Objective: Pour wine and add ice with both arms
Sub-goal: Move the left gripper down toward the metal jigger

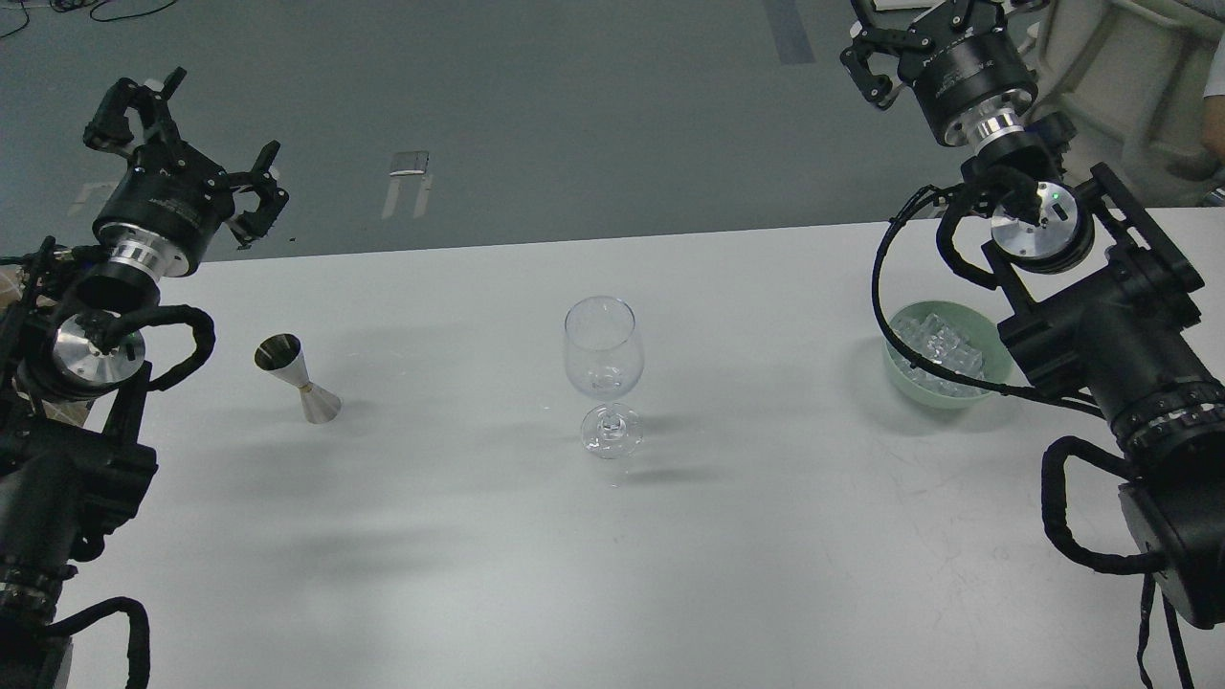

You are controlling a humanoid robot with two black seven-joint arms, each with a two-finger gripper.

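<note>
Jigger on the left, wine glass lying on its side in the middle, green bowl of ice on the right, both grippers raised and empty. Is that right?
One thing is wrong: the wine glass stands upright on its foot, as the head view shows. The jigger is left of it, the green bowl with the ice is to the right, and the left gripper and right gripper are raised and empty.

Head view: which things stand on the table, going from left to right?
Metal jigger → wine glass → green bowl of ice.
</note>
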